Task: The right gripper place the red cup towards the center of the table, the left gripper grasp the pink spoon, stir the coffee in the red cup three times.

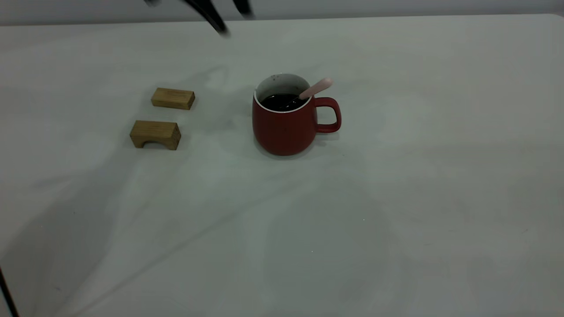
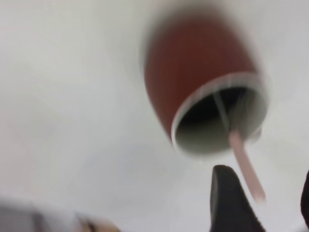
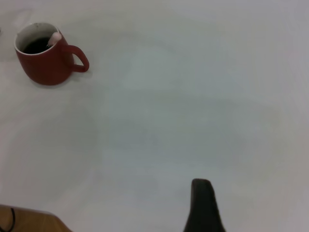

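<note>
I have the off-white tabletop [image 1: 396, 211] filling the exterior view. The red cup [image 1: 284, 125] stands upright near its middle, handle toward the right arm's side. It is a rounded dark red mug with a white inside and thin white rim, and the coffee [image 1: 280, 102] lies dark and flat in it. The pink spoon [image 1: 315, 89] leans in the cup, pale handle resting over the rim above the cup's handle, with nothing holding it.

Only the exterior view shows me the two tan wooden blocks [image 1: 163, 116], well apart from the cup on the left arm's side.

The left gripper [image 1: 222, 20] hangs blurred at the far edge, above and behind the cup; its fingers [image 2: 229, 203] look spread and empty in the left wrist view.

Of the right gripper I see one dark finger [image 3: 203, 208] in its own wrist view, far from the cup; the gripper is open.
</note>
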Motion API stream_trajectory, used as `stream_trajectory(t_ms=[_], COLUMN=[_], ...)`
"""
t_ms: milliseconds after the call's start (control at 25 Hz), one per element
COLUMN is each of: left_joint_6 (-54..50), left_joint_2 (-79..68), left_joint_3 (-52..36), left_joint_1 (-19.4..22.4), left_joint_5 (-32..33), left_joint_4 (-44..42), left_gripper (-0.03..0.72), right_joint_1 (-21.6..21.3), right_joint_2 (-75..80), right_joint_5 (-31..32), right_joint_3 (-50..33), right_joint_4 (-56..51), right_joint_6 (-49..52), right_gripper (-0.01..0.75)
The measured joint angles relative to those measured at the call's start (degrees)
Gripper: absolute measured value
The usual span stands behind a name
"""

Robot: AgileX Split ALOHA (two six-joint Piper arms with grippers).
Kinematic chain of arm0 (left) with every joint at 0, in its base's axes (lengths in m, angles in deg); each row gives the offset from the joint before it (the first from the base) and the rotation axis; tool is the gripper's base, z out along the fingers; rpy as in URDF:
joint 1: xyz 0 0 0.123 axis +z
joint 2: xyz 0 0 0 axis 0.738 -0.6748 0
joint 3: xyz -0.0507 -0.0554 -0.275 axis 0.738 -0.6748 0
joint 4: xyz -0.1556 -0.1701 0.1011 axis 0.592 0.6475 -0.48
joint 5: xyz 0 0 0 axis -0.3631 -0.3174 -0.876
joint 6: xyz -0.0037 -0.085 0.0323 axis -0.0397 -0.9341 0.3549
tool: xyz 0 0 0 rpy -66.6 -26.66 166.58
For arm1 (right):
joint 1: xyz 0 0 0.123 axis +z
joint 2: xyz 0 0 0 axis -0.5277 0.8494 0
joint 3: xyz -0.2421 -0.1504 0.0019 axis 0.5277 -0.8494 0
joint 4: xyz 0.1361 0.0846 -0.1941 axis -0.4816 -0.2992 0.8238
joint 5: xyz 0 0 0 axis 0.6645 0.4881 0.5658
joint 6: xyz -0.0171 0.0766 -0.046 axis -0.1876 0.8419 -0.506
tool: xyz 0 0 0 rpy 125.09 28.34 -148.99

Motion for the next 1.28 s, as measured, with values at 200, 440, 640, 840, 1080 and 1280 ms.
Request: stream_trajectory(t_ms=[200, 440, 640, 840, 1080, 1280], left_joint_6=[24.44, 41.21, 45.15, 48.01, 48.28, 48.23], left_joint_2=[9.11, 19.88, 35.11, 50.03, 74.49, 93.36], left_joint_3=[1.35, -4.37, -25.31, -47.88, -69.50, -79.54], left_joint_1=[0.00, 0.00, 0.00, 0.00, 0.64, 8.85], left_joint_5=[0.00, 0.00, 0.00, 0.00, 0.00, 0.00], left_joint_4=[-12.91, -13.78, -14.14, -15.65, -17.98, -17.12], left_gripper=[0.432, 0.432, 0.432, 0.432, 0.432, 0.432], right_joint_1=[0.00, 0.00, 0.00, 0.00, 0.00, 0.00], right_joint_2=[0.00, 0.00, 0.00, 0.00, 0.00, 0.00], right_joint_5=[0.00, 0.00, 0.00, 0.00, 0.00, 0.00], right_joint_3=[0.00, 0.00, 0.00, 0.00, 0.00, 0.00], right_joint_4=[0.00, 0.00, 0.00, 0.00, 0.00, 0.00], right_joint_6=[0.00, 0.00, 0.00, 0.00, 0.00, 0.00], right_gripper=[0.591, 0.591, 0.591, 0.591, 0.591, 0.591])
